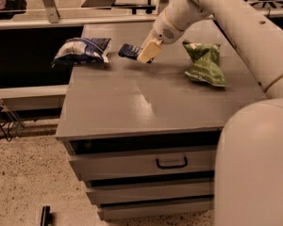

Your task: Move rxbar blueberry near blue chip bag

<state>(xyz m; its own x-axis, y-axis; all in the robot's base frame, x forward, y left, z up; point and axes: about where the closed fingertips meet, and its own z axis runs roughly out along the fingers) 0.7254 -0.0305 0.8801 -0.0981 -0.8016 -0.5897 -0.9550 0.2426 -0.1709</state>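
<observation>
The rxbar blueberry point(129, 51) is a small flat dark blue bar held in my gripper point(145, 53), lifted a little above the grey cabinet top point(146, 102). The gripper's pale fingers point(149, 51) are shut on the bar's right end. The blue chip bag point(81, 51) is a puffy dark blue and white bag lying at the top's far left corner, just left of the bar with a small gap between them.
A green bag point(204, 62) lies at the right side of the top. My white arm point(236, 27) reaches in from the right and its base fills the lower right. Drawers point(172, 163) sit below the front edge.
</observation>
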